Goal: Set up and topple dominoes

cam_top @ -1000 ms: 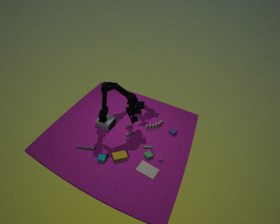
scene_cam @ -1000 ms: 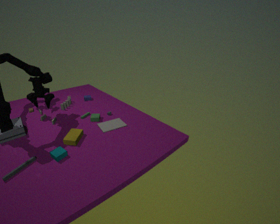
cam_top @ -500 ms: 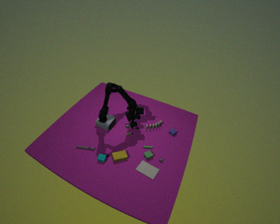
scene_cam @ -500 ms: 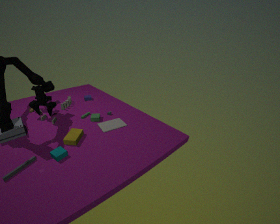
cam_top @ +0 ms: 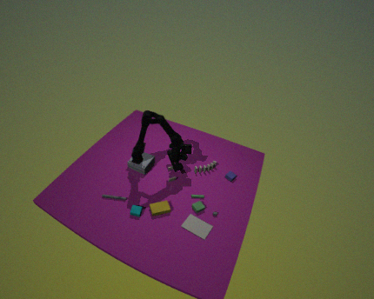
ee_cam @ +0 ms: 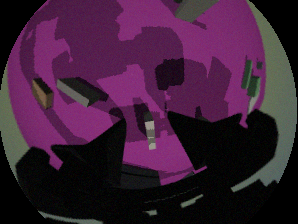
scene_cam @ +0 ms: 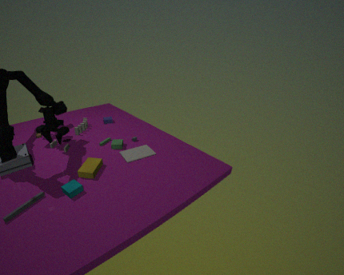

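Several pale dominoes stand in a curved row (cam_top: 196, 170) (scene_cam: 77, 131); one end also shows at the top of the wrist view (ee_cam: 194, 9). My gripper (cam_top: 181, 170) (scene_cam: 55, 143) (ee_cam: 147, 117) points down, partly open and empty, above the loose dominoes on the base side of the row. One loose pale domino (scene_cam: 54, 144) (ee_cam: 151, 134) lies below the gap between the fingers. A second loose domino (cam_top: 173, 178) (scene_cam: 66, 148) lies beside it. A third, grey-looking domino (ee_cam: 75, 91) lies left in the wrist view; the arm hides it in the top and exterior views.
A tan block (scene_cam: 38, 135) (ee_cam: 43, 94) lies beyond the gripper. A purple block (cam_top: 230, 176) is past the row. A green bar (cam_top: 197, 196), green block (cam_top: 198, 206), white plate (cam_top: 197, 227), yellow block (cam_top: 160, 208), teal block (cam_top: 136, 210) and grey bar (cam_top: 114, 197) lie farther off.
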You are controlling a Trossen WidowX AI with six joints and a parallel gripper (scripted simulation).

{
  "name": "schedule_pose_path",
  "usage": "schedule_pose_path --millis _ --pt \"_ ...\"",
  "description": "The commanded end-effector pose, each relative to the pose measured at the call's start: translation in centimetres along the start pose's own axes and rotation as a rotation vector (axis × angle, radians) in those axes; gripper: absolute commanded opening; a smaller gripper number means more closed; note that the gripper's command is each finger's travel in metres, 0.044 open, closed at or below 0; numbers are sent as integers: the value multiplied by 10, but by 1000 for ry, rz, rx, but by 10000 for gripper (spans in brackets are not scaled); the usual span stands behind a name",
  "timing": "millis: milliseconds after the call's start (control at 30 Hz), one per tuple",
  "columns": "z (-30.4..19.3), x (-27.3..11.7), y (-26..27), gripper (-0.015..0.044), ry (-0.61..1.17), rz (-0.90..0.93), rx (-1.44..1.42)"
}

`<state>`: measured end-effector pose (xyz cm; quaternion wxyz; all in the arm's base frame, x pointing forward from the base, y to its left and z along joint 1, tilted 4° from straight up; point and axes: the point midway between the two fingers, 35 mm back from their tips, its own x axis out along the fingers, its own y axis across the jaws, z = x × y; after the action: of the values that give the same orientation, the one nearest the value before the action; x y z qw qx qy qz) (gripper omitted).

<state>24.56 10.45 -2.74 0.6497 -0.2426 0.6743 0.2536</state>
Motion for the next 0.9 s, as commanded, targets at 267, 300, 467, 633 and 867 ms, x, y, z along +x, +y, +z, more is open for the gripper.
schedule_pose_path --millis 267,300,467,633,867 --pt "0 0 -1 30 0 -5 -1" --pt "0 0 -1 30 0 -5 -1" --pt "0 -2 -1 30 0 -5 -1" --pt "-6 -64 -6 30 1 -6 -1" --pt "-8 -85 -10 30 0 -6 4"
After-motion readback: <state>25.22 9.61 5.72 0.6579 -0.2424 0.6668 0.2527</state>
